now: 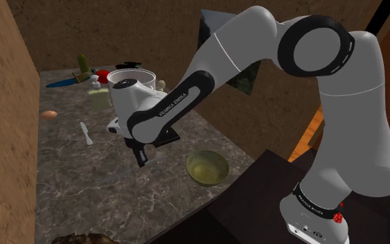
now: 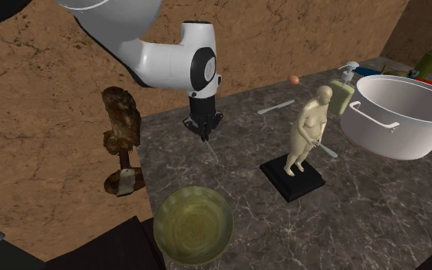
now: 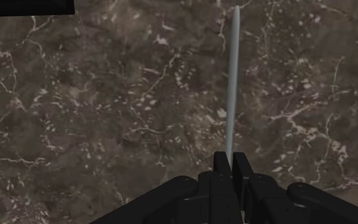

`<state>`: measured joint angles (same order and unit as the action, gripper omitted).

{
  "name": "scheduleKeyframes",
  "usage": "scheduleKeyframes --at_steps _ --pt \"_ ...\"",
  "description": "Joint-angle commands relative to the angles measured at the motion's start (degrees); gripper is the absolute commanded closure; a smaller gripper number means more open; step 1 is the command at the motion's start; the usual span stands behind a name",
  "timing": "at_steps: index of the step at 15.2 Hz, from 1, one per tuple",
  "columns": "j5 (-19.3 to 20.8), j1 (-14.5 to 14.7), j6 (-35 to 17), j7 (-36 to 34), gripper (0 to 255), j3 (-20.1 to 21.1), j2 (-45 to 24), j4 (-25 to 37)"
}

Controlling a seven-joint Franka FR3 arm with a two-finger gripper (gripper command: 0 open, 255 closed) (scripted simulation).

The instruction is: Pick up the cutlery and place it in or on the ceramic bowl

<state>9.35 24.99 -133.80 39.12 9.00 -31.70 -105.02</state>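
Item 1: gripper [image 3: 233, 162], fingers clamped on slim grey cutlery piece [image 3: 233, 89], hanging over marble counter [image 3: 107, 114]. Step: transport. Next: carry to greenish bowl [image 2: 157, 222], lower, release inside.

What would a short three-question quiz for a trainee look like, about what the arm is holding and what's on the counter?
1. True or false: the jaws are shut on a thin grey piece of cutlery.
2. What stands on the black base? A) a pale figurine B) a candle C) a vase
3. Short answer: does the yellow-green bowl hold any cutlery yet?
Key: 1 true; 2 A; 3 no, it is empty.
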Motion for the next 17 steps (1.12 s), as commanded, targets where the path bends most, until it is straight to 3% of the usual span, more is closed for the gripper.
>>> scheduleKeyframes --at_steps 1,17 --pt "-0.24 -0.1 0.99 0.14 255 0.18 1.12 -0.14" --pt "-2.15 -0.77 10.36 1.58 255 1.23 8.42 2.04"
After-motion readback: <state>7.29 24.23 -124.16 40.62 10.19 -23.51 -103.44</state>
